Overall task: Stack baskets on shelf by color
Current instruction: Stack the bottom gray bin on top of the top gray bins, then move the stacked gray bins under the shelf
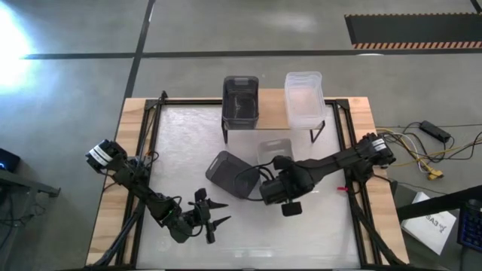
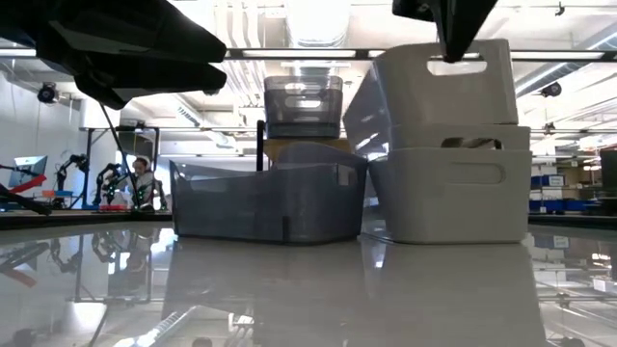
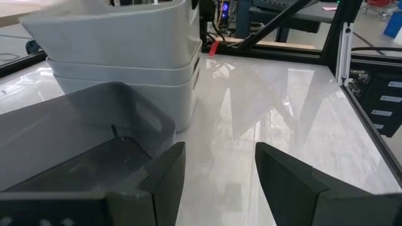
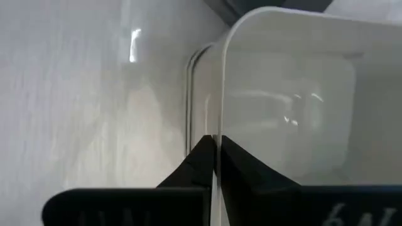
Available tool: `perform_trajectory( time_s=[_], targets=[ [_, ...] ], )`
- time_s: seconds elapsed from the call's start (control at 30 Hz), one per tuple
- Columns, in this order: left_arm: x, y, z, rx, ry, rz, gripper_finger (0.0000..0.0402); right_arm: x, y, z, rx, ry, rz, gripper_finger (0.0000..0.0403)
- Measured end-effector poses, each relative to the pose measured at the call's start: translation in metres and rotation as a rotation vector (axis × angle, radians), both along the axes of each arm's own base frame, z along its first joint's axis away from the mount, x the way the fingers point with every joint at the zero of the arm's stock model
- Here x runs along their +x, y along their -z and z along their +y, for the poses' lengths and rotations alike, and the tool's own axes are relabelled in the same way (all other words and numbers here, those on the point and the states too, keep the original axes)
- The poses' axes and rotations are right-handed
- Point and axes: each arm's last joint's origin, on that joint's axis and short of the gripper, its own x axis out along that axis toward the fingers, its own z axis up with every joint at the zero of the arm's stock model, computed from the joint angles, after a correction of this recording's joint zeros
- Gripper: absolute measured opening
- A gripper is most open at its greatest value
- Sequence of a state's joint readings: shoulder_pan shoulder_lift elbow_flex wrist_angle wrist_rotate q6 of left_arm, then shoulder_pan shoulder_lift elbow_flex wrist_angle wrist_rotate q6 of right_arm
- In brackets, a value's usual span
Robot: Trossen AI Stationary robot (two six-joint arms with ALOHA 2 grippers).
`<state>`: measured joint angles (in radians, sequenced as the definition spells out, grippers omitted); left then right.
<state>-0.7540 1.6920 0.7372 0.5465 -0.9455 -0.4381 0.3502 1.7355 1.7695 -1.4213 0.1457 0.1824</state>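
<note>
You have the task partly done. On the shelf [image 1: 273,110] already stand a dark grey basket [image 1: 241,98] and a clear basket [image 1: 304,96], side by side. On the table [image 1: 181,150] two things remain: another dark grey basket [image 1: 227,172] and a stack of light grey baskets [image 1: 274,151] just beside it.

Your right hand [image 1: 265,172] is at this stack, with its fingers [image 4: 202,164] closed tightly on the thin wall of the top light basket [image 2: 445,85], which sits tilted in the one below.

Your left hand [image 1: 213,220] waits near the table's front edge, fingers [image 3: 164,176] partly open and holding nothing, pointing toward the dark basket that lies near it.
</note>
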Motion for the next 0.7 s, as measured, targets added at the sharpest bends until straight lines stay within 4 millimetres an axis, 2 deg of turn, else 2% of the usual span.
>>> perform_trajectory(
  time_s=[0.33,0.5,0.7],
  targets=[
    [0.0,0.0,0.0,0.0,0.0,-0.001,0.0178,-0.001,0.03,-0.001,0.028,0.005,0.061,0.0019],
    [0.0,0.0,0.0,-0.001,0.0,-0.001,0.0178,-0.004,0.04,-0.002,0.018,0.03,0.095,0.0081],
    [0.0,0.0,0.0,-0.001,0.0,-0.002,0.0178,-0.002,0.032,0.002,0.029,0.047,0.055,0.0168]
  ],
)
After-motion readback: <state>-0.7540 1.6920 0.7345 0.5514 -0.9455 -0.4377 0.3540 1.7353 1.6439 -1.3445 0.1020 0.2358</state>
